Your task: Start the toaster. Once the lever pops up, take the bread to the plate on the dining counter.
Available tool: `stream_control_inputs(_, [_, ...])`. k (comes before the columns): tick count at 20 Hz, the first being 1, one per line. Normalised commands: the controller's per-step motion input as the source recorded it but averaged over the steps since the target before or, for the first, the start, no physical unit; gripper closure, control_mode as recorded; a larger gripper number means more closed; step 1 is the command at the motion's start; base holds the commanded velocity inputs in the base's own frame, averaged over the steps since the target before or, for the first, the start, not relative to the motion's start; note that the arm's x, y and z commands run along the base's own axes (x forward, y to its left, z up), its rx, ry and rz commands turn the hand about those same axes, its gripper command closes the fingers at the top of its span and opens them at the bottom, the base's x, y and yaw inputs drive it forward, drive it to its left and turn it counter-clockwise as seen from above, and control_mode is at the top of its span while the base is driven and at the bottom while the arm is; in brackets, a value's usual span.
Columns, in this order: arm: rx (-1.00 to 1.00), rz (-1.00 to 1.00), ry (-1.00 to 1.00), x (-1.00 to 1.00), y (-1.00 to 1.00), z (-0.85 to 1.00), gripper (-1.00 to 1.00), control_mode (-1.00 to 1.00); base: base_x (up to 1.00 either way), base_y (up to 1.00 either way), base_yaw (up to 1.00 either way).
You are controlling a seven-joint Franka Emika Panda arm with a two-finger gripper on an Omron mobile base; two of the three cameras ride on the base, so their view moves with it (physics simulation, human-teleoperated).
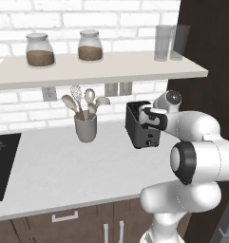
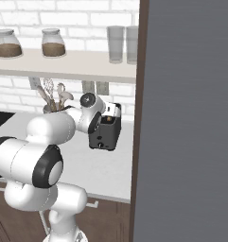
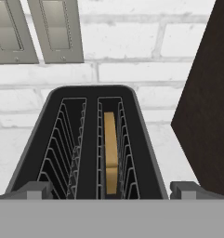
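Brick-backed counter; hand and right base views: bread inside toaster.

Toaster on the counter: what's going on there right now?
The white arm's gripper hangs open just above the small dark grey boxy toaster, which stands on the light counter by the dark cabinet wall. A thin tan slice of bread sits edge-up in one of the two slots, the right one in the hand view; the other slot is empty. Nothing is gripped. Whether the lever is down cannot be told. A grey cup of utensils stands farther along the counter.
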Motion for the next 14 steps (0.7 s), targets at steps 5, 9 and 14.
stream_control_inputs(5, [0.00, 0.00, 0.00, 0.00, 0.00, 0.00, -1.00, -1.00, 0.00, 0.00, 0.00])
stream_control_inputs(9, [0.00, 0.00, 0.00, 0.00, 0.00, 0.00, -1.00, -1.00, 0.00, 0.00, 0.00])
stream_control_inputs(14, [0.00, 0.00, 0.00, 0.00, 0.00, 0.00, -1.00, -1.00, 0.00, 0.00, 0.00])
